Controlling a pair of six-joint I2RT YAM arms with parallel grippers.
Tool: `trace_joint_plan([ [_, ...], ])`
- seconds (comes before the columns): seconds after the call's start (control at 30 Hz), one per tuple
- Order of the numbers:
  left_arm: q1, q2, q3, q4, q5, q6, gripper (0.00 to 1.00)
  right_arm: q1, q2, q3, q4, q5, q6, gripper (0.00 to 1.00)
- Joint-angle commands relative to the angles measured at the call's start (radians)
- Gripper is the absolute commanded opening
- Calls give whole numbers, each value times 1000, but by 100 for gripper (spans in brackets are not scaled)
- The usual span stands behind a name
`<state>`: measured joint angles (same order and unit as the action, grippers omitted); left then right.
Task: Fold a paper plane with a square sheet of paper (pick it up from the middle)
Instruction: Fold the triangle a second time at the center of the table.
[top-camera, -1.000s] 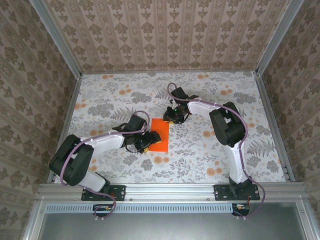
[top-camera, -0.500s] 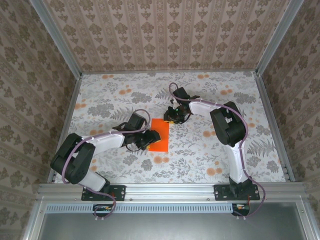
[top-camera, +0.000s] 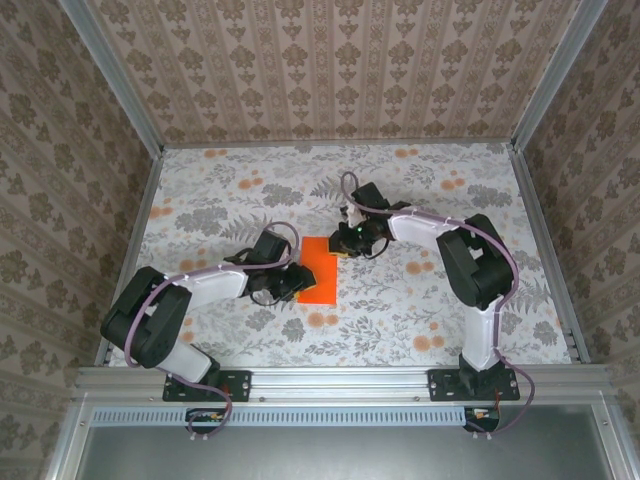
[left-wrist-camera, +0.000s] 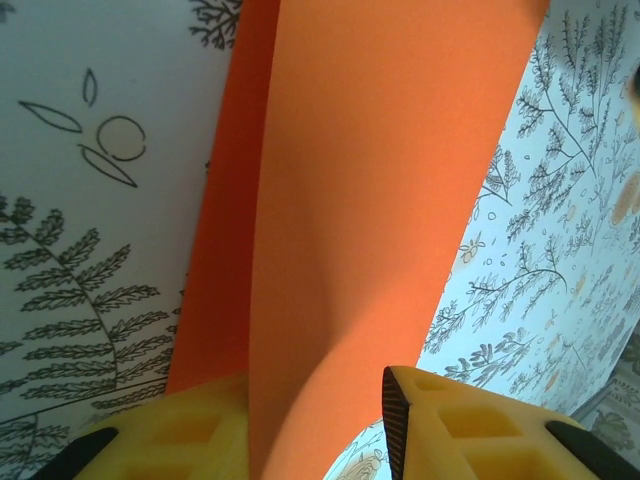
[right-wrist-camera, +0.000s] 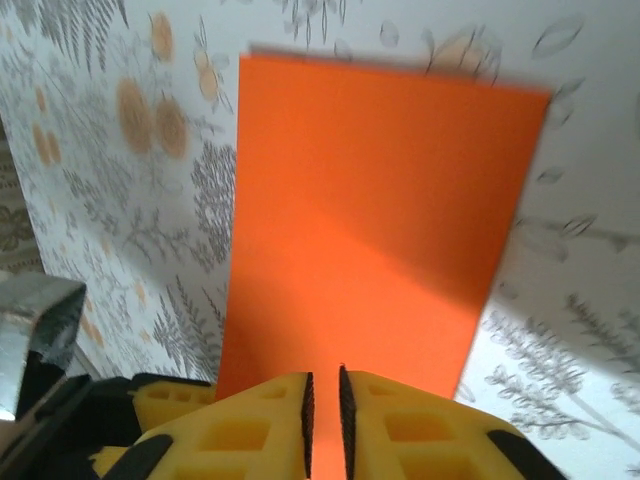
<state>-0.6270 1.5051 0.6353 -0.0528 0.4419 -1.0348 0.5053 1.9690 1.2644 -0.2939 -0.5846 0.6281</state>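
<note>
The square sheet of paper (top-camera: 319, 272) lies folded into a bright orange rectangle in the middle of the floral table. My left gripper (top-camera: 291, 281) is at its left edge. In the left wrist view the upper layer of the paper (left-wrist-camera: 360, 180) lifts and curves up between the yellow fingers (left-wrist-camera: 470, 430). The left gripper (left-wrist-camera: 315, 385) is open, with a gap beside the right pad. My right gripper (top-camera: 346, 243) sits at the paper's far right corner. In its wrist view the right gripper (right-wrist-camera: 323, 378) has its jaws almost together above the flat paper (right-wrist-camera: 380, 200).
The floral tablecloth (top-camera: 430, 300) carries pale orange flower blotches around the paper. Patterned walls and metal rails (top-camera: 540, 250) fence the table on three sides. Part of the left gripper's yellow finger (right-wrist-camera: 170, 400) shows at the lower left of the right wrist view.
The left jaws have narrowed around the lifted paper layer. The right gripper has slid a little nearer onto the paper's corner and closed further, its elbow swinging right.
</note>
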Motion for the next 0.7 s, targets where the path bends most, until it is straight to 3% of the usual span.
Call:
trace_joint_plan([
  [0.0, 6, -17, -18, 12, 8, 15, 36, 36, 11, -23, -15, -23, -8, 13],
  [0.3, 6, -61, -31, 55, 42, -2, 36, 49, 83, -8, -53, 28, 2, 8],
  [0.67, 6, 17, -38, 339, 149, -94, 41, 49, 123, 2, -113, 65, 2, 8],
])
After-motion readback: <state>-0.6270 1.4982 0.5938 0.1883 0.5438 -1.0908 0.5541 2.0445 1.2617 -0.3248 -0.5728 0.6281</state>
